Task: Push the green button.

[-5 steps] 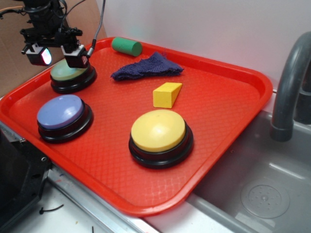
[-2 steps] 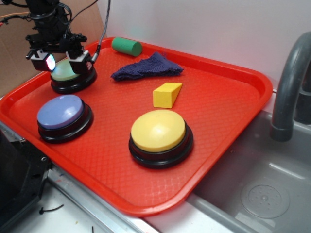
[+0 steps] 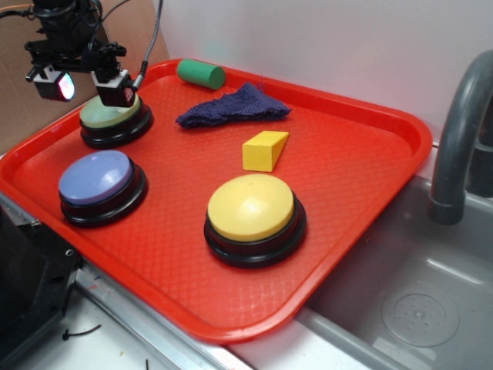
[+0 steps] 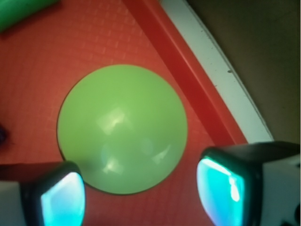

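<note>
Three buttons sit on the red tray [image 3: 347, 193]: blue [image 3: 96, 177], yellow [image 3: 250, 206], and the green button [image 3: 108, 114] in the far left corner. The gripper [image 3: 83, 83] hangs above it, fingers spread.

Black hand [image 3: 77, 81], glowing pads [image 4: 63, 200], grey cable [image 3: 156, 35].

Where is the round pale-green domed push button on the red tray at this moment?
In the exterior view, the pale-green domed push button sits at the tray's far-left corner, behind the blue-purple domed button, directly under the gripper.
</note>
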